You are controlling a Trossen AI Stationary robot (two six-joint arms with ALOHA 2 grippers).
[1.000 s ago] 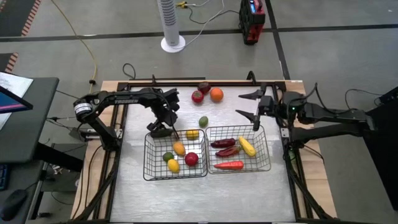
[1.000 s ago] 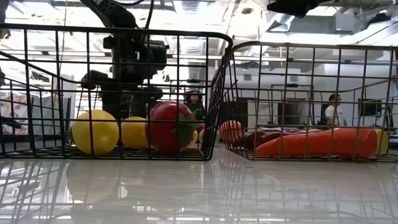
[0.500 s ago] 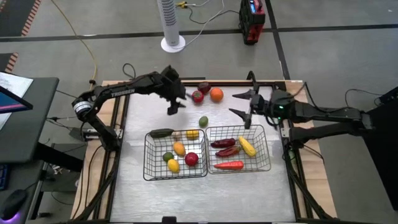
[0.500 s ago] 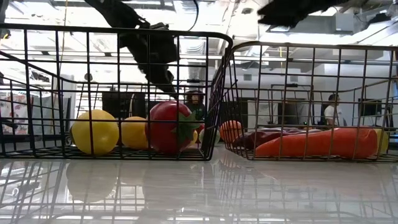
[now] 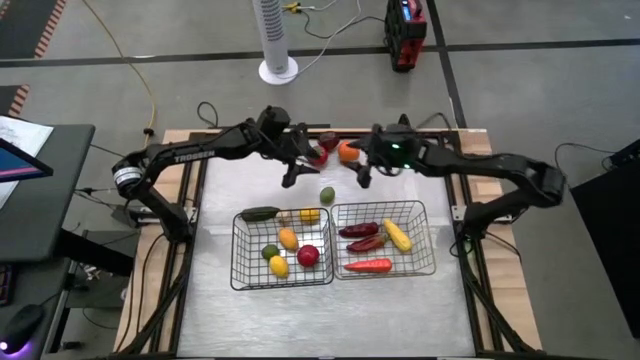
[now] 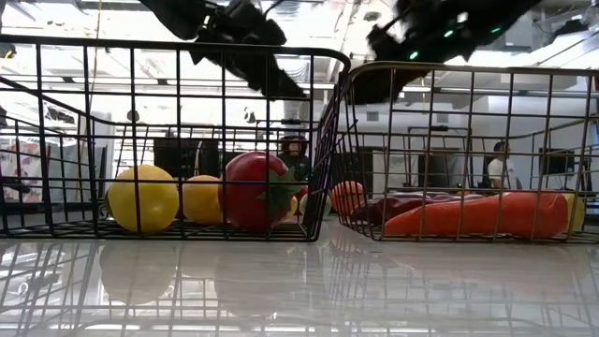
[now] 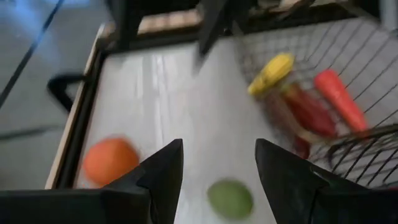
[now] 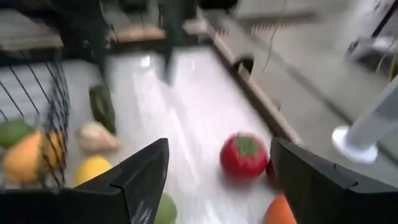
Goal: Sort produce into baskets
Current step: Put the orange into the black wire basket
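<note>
Two wire-mesh baskets [image 5: 283, 247] [image 5: 384, 238] sit side by side on the glossy white table [image 5: 220, 190]: the left holds round yellow, orange and red fruits, the right long red, purple and yellow ones. Behind them lie a round orange [image 5: 347, 152], a red tomato [image 5: 318, 155] and a green ball [image 5: 327, 195]. Both dark grippers, left [image 5: 296, 166] and right [image 5: 359, 165], hover spread and empty near these.

We see two wire baskets [image 5: 283, 283] side by side — round produce [image 5: 308, 255] left, long pieces [image 5: 368, 266] right.
</note>
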